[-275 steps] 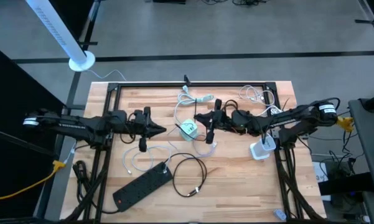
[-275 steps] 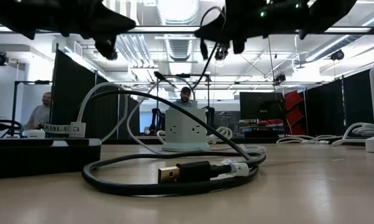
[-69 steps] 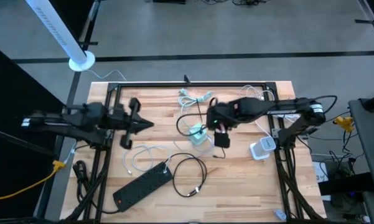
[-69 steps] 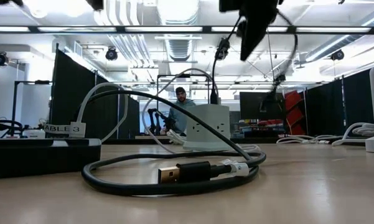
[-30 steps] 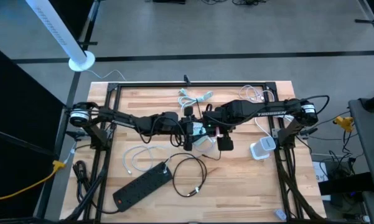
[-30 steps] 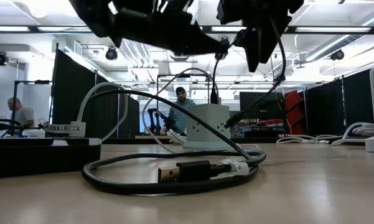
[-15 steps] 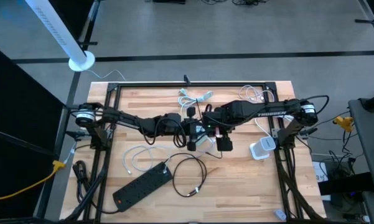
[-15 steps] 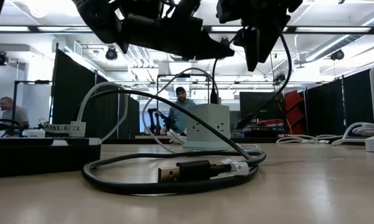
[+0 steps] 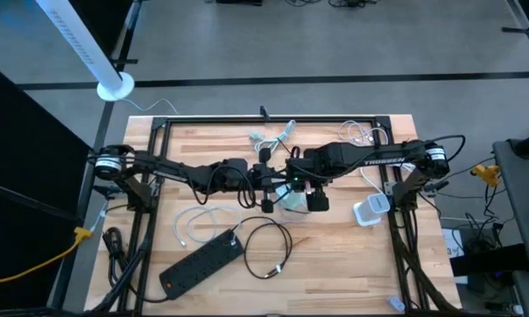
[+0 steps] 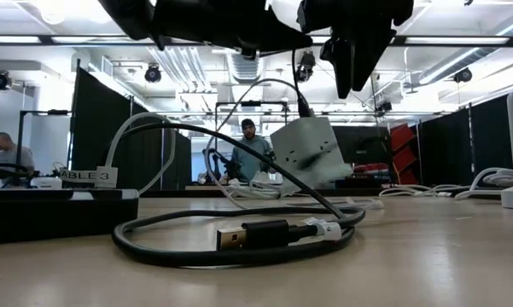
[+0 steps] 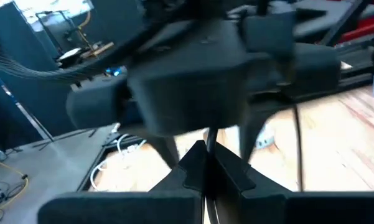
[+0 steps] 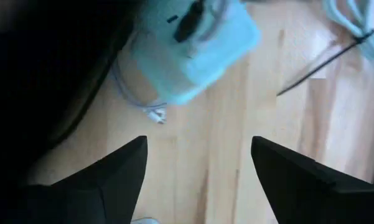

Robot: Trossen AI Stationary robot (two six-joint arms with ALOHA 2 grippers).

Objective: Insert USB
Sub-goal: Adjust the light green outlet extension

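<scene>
A pale cube-shaped USB hub (image 9: 292,197) (image 10: 306,152) hangs tilted by its cable just above the table's middle. A black plug (image 12: 188,23) sits in its top face. My left gripper (image 9: 276,181) (image 11: 205,163) reaches in level from the table's left and is shut on the thin black cable above the hub. Just to the right, my right gripper (image 9: 315,192) (image 12: 199,163) points down over the hub with its fingers open and nothing between them. A second black cable with a gold USB plug (image 10: 232,239) lies coiled at the near side. My left gripper pinches the thin black cable (image 11: 210,133) between its two shut fingers, a short way above the hub. The fingers come in about level from the table's left and lie across the cable. The cable runs down to the plug (image 10: 305,108) in the tilted hub's top.
A black power strip (image 9: 201,262) lies at the near left, and the black cable coil (image 9: 269,246) is beside it. White cables (image 9: 273,136) (image 9: 199,220) lie at the far middle and the left. A white charger (image 9: 370,211) stands at the right. People show in the room behind.
My left gripper has shut on the black cable and risen slightly. The hub, upright and flat on the table before, now hangs at an angle just above it and has shifted a little toward the table's right. My right gripper has come down over it and opened.
</scene>
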